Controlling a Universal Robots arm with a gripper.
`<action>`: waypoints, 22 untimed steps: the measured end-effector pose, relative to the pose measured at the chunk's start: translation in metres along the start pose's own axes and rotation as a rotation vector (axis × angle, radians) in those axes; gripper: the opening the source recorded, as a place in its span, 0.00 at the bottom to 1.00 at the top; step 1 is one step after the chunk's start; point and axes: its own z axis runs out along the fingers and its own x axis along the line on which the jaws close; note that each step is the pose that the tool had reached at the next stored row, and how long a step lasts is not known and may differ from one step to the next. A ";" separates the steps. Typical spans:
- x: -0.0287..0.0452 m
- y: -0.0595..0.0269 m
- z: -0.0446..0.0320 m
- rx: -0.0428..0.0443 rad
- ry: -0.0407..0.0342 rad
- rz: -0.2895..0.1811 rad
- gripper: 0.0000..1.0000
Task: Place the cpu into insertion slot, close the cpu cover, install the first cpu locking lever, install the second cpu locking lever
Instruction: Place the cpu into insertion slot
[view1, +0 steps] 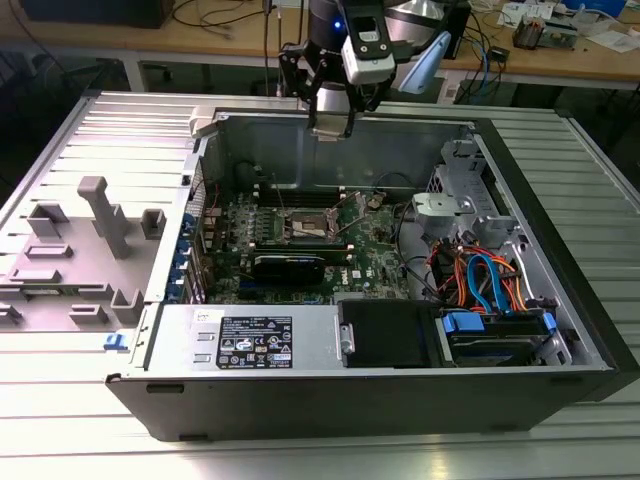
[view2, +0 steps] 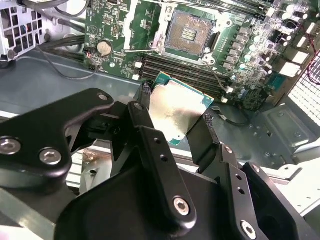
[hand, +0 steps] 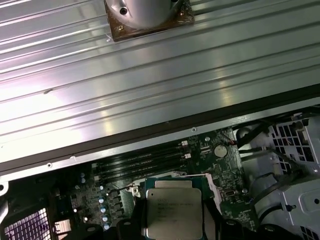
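Clamping the cpu (hand: 174, 212) by opposite edges, the gripper (view2: 177, 104) holds it edge-down over the case (view1: 400, 388).

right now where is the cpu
In the second wrist view, the small flat square silvery-grey cpu is clamped between the black jaws, held up off the green motherboard, apart from the empty square insertion slot.

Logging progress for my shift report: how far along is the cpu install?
Picked up: the gripper is shut on the cpu, held above the motherboard. The insertion slot is uncovered and empty, so seating the chip and every closing step remain undone.
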 end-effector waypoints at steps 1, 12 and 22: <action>0.0003 -0.0001 0.0003 0.0000 -0.0003 0.002 0.54; 0.0010 -0.0005 0.0025 -0.0007 -0.0034 0.038 0.54; 0.0010 -0.0006 0.0035 -0.0006 -0.0037 0.040 0.54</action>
